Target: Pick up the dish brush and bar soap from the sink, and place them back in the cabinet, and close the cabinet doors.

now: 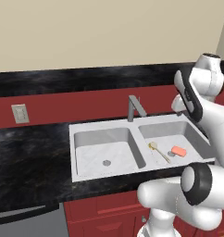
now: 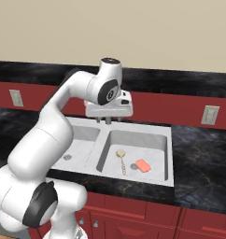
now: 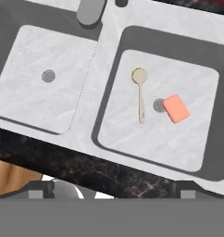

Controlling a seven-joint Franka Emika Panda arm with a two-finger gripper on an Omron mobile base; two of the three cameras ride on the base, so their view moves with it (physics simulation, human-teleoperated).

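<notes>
The gripper hangs with its fingers spread wide and empty above the sink, where the dish brush and bar soap lie in the right basin, the soap just beside the drain

no readable text, label, brand, number or sign anywhere; the bar soap is plain, with no stamp or lettering; the dish brush carries no marking; the sink and the wall plates are blank
</notes>
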